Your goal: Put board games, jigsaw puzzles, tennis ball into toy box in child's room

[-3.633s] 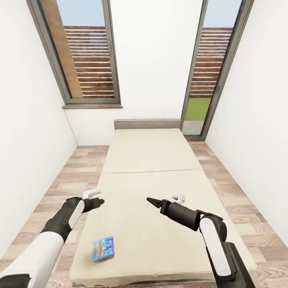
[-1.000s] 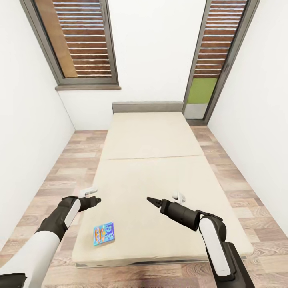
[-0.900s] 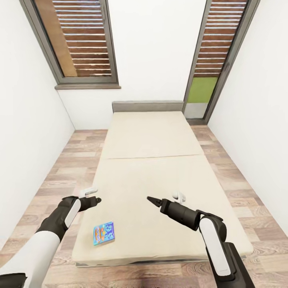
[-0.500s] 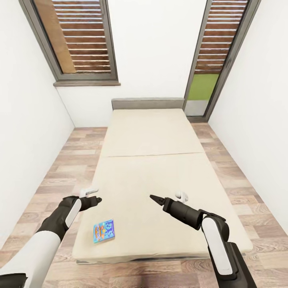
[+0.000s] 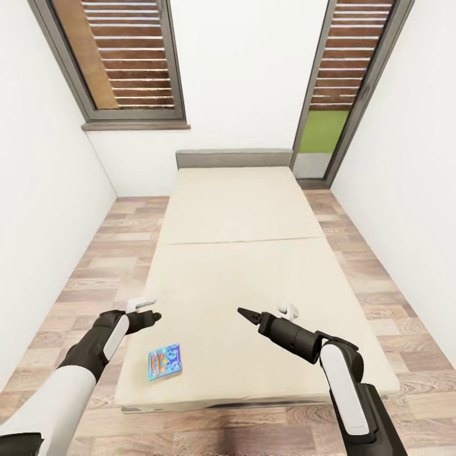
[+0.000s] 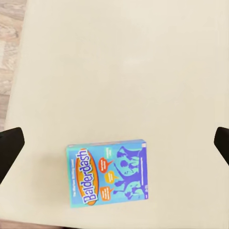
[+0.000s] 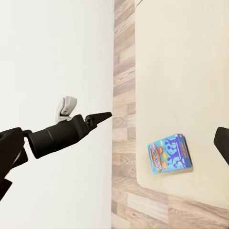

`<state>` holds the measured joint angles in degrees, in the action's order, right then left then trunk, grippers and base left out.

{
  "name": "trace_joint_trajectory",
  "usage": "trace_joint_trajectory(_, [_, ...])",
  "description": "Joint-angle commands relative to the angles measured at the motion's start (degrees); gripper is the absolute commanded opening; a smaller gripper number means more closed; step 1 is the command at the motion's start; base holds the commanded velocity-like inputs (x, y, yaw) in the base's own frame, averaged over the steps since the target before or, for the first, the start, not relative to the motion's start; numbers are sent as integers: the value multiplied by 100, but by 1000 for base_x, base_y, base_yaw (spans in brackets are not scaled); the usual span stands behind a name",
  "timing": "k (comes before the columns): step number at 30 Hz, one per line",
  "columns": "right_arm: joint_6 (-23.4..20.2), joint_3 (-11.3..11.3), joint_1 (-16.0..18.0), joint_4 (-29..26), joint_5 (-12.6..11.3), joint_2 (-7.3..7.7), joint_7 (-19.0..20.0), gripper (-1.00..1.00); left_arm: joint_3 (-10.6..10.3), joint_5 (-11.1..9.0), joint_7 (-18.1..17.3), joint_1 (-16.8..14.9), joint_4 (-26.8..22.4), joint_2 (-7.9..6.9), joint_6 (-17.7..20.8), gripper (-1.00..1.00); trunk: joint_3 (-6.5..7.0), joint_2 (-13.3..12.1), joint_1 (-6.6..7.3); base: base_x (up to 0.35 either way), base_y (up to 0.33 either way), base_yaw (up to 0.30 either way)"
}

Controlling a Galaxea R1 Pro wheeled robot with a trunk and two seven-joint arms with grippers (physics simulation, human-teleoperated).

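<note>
A blue board game box point(image 5: 164, 363) lies flat on the beige bed point(image 5: 234, 272), near its front left corner. My left gripper point(image 5: 152, 315) hovers open a little beyond and above the box, over the bed's left edge. In the left wrist view the box point(image 6: 107, 172) lies below and between the widely spread fingers point(image 6: 9, 151). My right gripper point(image 5: 245, 312) is held open over the middle of the bed's front half, pointing left. The right wrist view looks across at the left gripper point(image 7: 102, 116) and at the box point(image 7: 170, 153).
White walls close in on both sides, with strips of wooden floor point(image 5: 101, 266) along the bed. A grey headboard point(image 5: 233, 158) stands against the far wall, between a window point(image 5: 120, 57) and a glass door point(image 5: 329, 88).
The whole picture has shifted, so the camera has moved: more floor shows at the bed's foot. The box lies where it was, and both arms hold nearly the same pose.
</note>
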<state>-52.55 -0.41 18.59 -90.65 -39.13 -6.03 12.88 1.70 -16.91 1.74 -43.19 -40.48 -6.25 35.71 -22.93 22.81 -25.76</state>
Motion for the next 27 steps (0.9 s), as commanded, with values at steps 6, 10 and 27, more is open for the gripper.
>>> trace_joint_trajectory(6, [-27, 39, 4, -13, 29, -3, 60, 100, 14, -52, 29, -3, -46, 1, 21, 100, -66, 10, -3, 0, 0, 0])
trace_joint_trajectory(10, [-27, 53, 9, -14, 28, -5, 62, 100, 43, -61, 29, -6, -107, -3, 31, 100, -104, 10, -3, 0, 0, 0])
trace_joint_trajectory(27, [-31, 43, 13, -22, 20, -13, 676, 100, 67, -67, 13, -89, -185, 29, -124, 100, -264, 10, -3, 0, 0, 0])
